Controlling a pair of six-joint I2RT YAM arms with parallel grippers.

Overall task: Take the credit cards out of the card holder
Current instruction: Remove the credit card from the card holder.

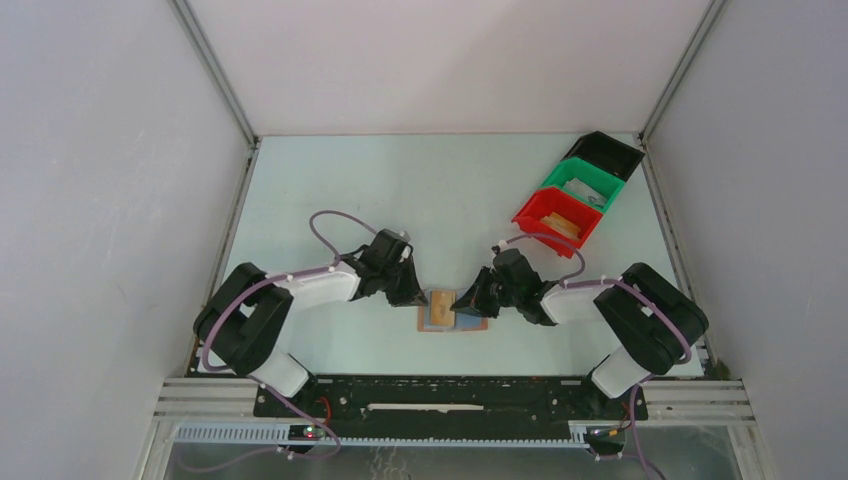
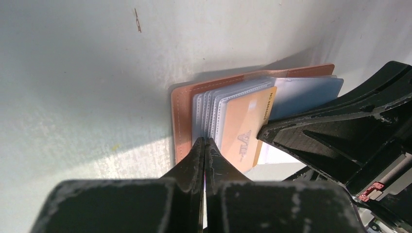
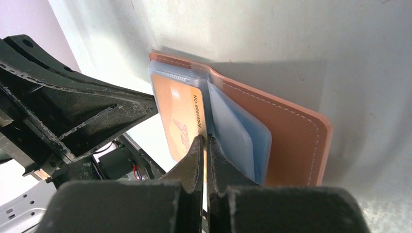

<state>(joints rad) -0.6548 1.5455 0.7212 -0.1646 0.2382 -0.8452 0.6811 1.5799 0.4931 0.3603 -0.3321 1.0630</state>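
- My left gripper (image 2: pixel 204 141) and right gripper (image 3: pixel 204 139): black, scuffed grey-white along the edges.
- Card holder (image 3: pixel 291 141): reddish-brown leather with a line of pale stitching just inside its border.
- Sleeves (image 2: pixel 210 109) in it: clear, pale blue-grey, with dotted seams along the edges.
- Tan card (image 3: pixel 182 121): orange-tan, with a grey-brown logo and a dark printed number.
- Red bin (image 1: pixel 556 222), green bin (image 1: pixel 583 186), black bin (image 1: pixel 604 153): plain colours.
- Table (image 1: pixel 400 180): pale mint-white.
- Cables (image 1: pixel 330 222) on my arms: purple.

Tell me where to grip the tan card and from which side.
Pinch the tan card at its numbered edge by the card holder's fold: it lies flat, and only that edge looks free of the clear sleeve. Come in low from the right gripper's side, where its fingertips close on that edge.
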